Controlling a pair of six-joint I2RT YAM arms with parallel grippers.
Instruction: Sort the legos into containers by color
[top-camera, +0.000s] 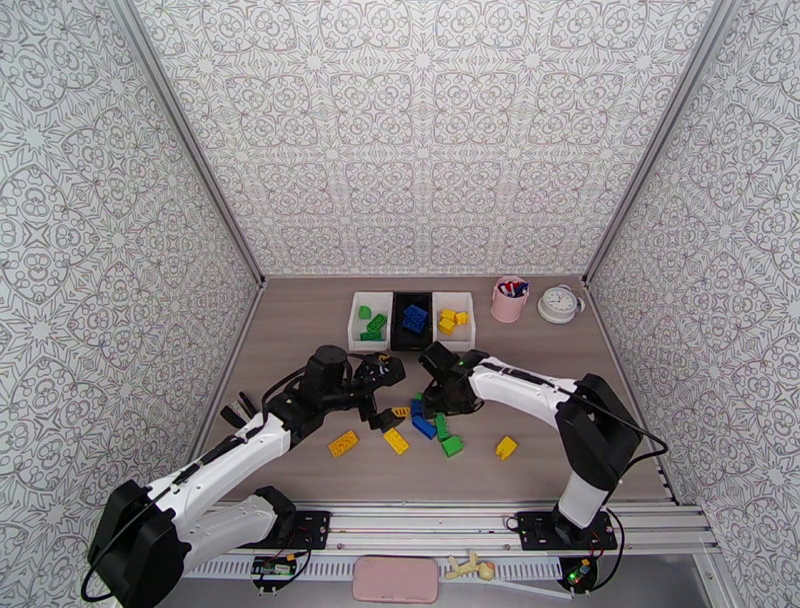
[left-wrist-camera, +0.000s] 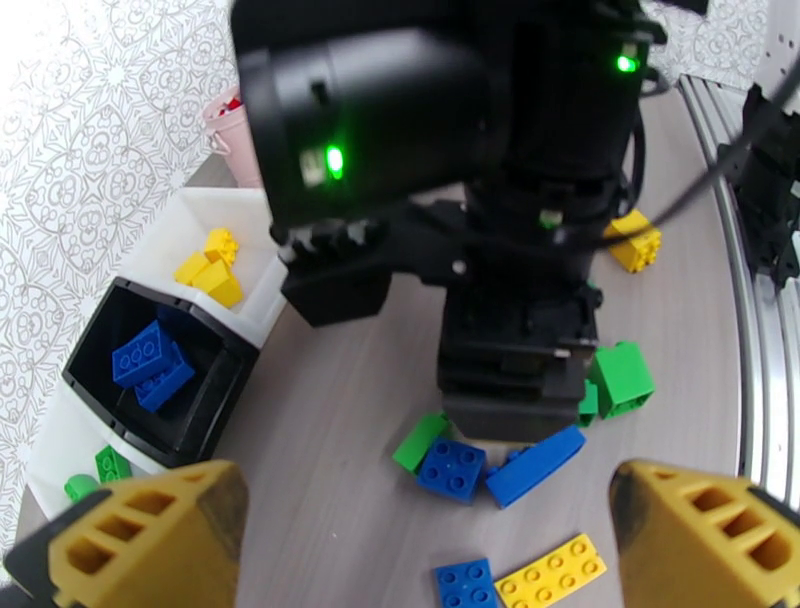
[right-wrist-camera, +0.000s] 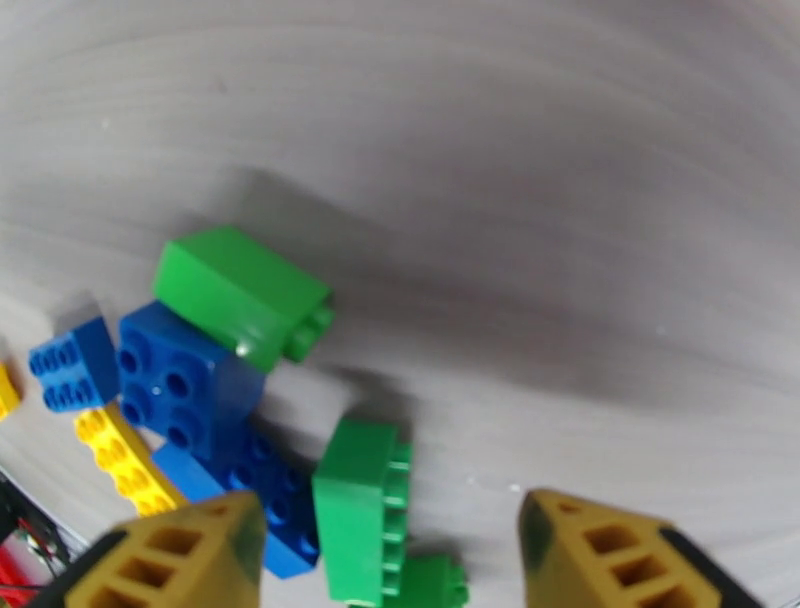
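Three bins stand in a row at the back: a white bin (top-camera: 362, 331) with green legos, a black bin (top-camera: 411, 343) with blue ones (left-wrist-camera: 150, 362), and a white bin (top-camera: 470, 333) with yellow ones (left-wrist-camera: 208, 268). Loose legos lie mid-table: a green brick (right-wrist-camera: 362, 505), a second green brick (right-wrist-camera: 240, 292), a blue brick (right-wrist-camera: 185, 385), a flat yellow brick (left-wrist-camera: 550, 572). My right gripper (right-wrist-camera: 390, 560) hangs open just over the pile, the green brick between its fingers. My left gripper (left-wrist-camera: 430, 545) is open and empty, left of the pile.
A pink cup of pens (top-camera: 510, 298) and a round white clock (top-camera: 560, 303) stand at the back right. More yellow bricks lie apart at the front, one to the left (top-camera: 343, 443) and one to the right (top-camera: 507, 447). My two grippers are close together over the pile.
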